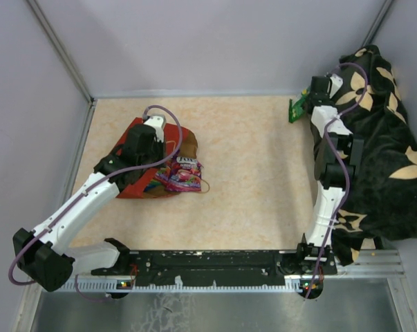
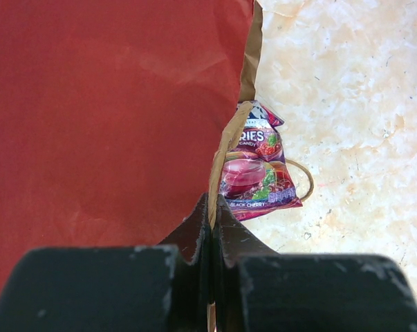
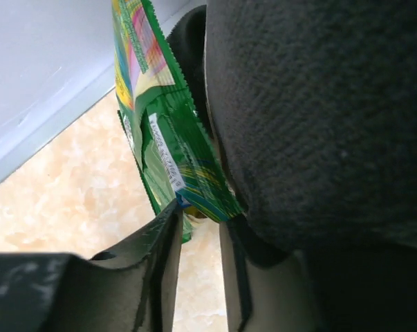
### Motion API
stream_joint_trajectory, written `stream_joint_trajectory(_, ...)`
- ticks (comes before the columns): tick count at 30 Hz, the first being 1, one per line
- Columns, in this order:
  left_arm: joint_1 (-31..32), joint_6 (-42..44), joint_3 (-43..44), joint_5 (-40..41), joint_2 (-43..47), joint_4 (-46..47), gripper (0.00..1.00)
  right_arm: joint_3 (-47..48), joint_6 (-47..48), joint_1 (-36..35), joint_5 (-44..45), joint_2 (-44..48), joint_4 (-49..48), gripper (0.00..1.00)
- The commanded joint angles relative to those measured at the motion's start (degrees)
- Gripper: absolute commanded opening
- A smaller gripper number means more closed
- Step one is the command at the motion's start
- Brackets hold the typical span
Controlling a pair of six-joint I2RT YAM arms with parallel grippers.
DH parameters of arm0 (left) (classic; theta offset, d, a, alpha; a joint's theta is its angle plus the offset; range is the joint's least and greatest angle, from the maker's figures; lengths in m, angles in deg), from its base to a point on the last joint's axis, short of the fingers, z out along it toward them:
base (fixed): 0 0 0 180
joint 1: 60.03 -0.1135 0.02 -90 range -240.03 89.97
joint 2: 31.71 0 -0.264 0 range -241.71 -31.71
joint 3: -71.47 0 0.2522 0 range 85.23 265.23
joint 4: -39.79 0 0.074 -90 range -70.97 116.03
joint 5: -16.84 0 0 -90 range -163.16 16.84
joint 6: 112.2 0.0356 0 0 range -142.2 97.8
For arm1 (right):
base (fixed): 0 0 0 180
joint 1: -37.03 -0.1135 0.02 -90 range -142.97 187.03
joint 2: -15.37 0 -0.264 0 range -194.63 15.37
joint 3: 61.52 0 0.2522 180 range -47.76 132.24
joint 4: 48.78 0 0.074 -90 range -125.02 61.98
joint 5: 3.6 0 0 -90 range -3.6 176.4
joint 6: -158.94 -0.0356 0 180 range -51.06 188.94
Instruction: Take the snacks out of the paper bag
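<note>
The red paper bag [image 1: 133, 188] lies on its side at the left of the table, mostly under my left arm. My left gripper [image 1: 163, 153] is shut on the bag's brown inner rim; the left wrist view shows the gripper [image 2: 214, 207] pinching that edge beside the red wall of the bag [image 2: 104, 104]. A purple candy packet [image 1: 184, 173] lies at the bag's mouth, also seen from the left wrist [image 2: 256, 169]. My right gripper [image 1: 306, 97] is at the far right; its jaws [image 3: 200, 216] stand apart, with a green packet [image 3: 170, 138] at their tips. Other snacks are hidden.
A black flower-patterned cloth [image 1: 381, 152] is heaped along the right side, pressing against my right gripper in the right wrist view [image 3: 319, 104]. A brown loop handle [image 2: 306, 181] lies by the purple packet. Grey walls close the back and sides.
</note>
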Motion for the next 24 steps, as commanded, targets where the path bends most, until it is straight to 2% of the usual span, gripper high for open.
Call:
stream_joint_trajectory(1,-0.1,0.9,-0.4,0.6,0.3,-0.5,0.0,2.0,2.8,0.6,-1.0,3.4,-4.6,0.23)
stream_joint_trajectory(6,0.0,0.9,-0.4,-0.3,0.0,-0.6,0.0,-7.3,7.8,-1.4,-9.3,15.1,-8.2,0.2)
stream_joint_trajectory(8,0.0,0.9,-0.4,-0.6,-0.2,-0.5,0.0,-9.3,12.3,-3.8,-9.5,18.7,-6.9,0.2)
stream_joint_trajectory(11,0.2,1.0,-0.5,-0.7,-0.2,-0.6,0.0,-13.1,23.5,-10.3,0.1,23.5,-5.6,0.19)
stream_joint_trajectory(15,0.2,1.2,-0.9,-0.7,-0.1,-0.9,0.0,-21.7,35.8,-19.4,18.8,28.2,-13.5,0.14)
stream_joint_trajectory(17,0.2,1.4,-1.1,-0.8,0.0,-1.4,0.0,-25.5,39.4,-24.5,23.6,30.9,-17.8,0.1)
stream_joint_trajectory(20,0.2,1.4,-1.9,-1.1,0.6,-2.1,0.0,-27.8,45.5,-32.8,30.2,28.3,-20.8,0.11)
stream_joint_trajectory(22,0.2,1.0,-2.6,-1.3,1.3,-2.3,0.0,-28.4,51.5,-38.0,36.5,23.6,-22.6,0.18)
stream_joint_trajectory(24,0.2,0.8,-3.4,-1.2,2.1,-2.5,0.0,-29.1,57.8,-41.5,42.0,19.7,-25.9,0.34)
